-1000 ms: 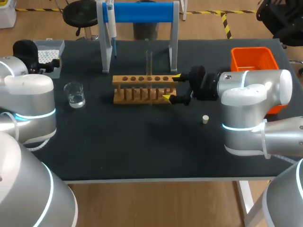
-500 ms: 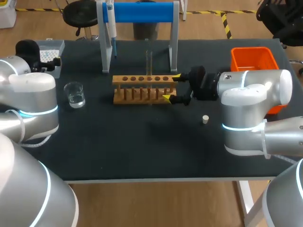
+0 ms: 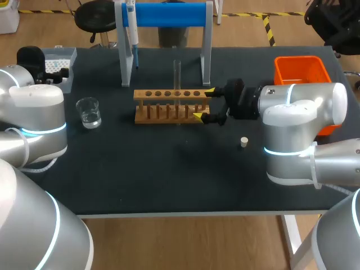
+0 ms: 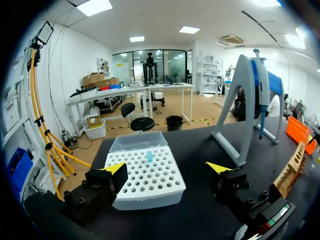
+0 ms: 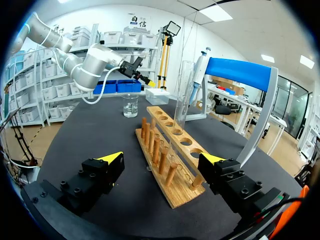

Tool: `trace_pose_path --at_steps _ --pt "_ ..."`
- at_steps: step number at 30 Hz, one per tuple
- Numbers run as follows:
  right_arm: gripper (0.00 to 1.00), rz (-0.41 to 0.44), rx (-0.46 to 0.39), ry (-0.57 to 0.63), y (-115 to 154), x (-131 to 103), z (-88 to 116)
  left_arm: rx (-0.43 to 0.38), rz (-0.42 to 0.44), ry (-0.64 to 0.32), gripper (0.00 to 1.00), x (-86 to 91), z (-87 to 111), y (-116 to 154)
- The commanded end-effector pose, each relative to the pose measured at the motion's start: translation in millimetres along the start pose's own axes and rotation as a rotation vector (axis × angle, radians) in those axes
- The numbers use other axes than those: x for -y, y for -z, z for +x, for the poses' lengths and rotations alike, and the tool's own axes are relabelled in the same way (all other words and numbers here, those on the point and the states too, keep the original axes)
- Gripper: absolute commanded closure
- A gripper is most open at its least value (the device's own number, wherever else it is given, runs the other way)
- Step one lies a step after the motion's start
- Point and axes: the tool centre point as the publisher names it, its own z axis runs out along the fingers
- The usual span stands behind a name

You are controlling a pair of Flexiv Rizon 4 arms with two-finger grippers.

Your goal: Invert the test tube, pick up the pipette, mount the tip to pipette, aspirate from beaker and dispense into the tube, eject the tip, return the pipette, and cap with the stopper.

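Currently my right gripper (image 3: 203, 103) sits at the right end of the wooden rack (image 3: 169, 107). Its fingers are spread wide with the rack's end between them. In the right wrist view neither yellow tip touches the wood, so it grips nothing. The test tube (image 3: 177, 76) stands upright in one of the rack's top holes, toward my right gripper's end, and rises well above the board.

My left gripper (image 4: 166, 169) is over the far left corner of the table (image 3: 169, 174), and it too is released, with its fingers well apart. The white tip box (image 4: 147, 175) lies just ahead of it and partly between the fingers, without either one touching it. I can make out a single blue tip (image 4: 149, 156) standing in the box's grid of holes; its clear lid is folded back behind.

The pipette (image 3: 133, 34) hangs on the left post of the blue-barred stand (image 3: 169, 14), behind the rack. The beaker (image 3: 89, 111), holding a little clear liquid, stands left of the rack and apart from it. The small white stopper (image 3: 244, 142) lies on the table, near my right gripper and on its near side. An orange bin (image 3: 301, 70) sits at the far right, partly hidden by my right arm.
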Motion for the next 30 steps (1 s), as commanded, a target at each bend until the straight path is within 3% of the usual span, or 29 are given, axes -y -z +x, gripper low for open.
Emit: trace_pose_path --at_steps 1,30 --pt "0.0 -0.003 0.004 0.0 0 1 1 0.008 -0.021 0.0 0.0 4.2 -1.7 -11" --pt "0.0 -0.003 0.004 0.0 0 1 1 0.037 -0.051 0.002 0.0 -0.5 -9.7 -22"
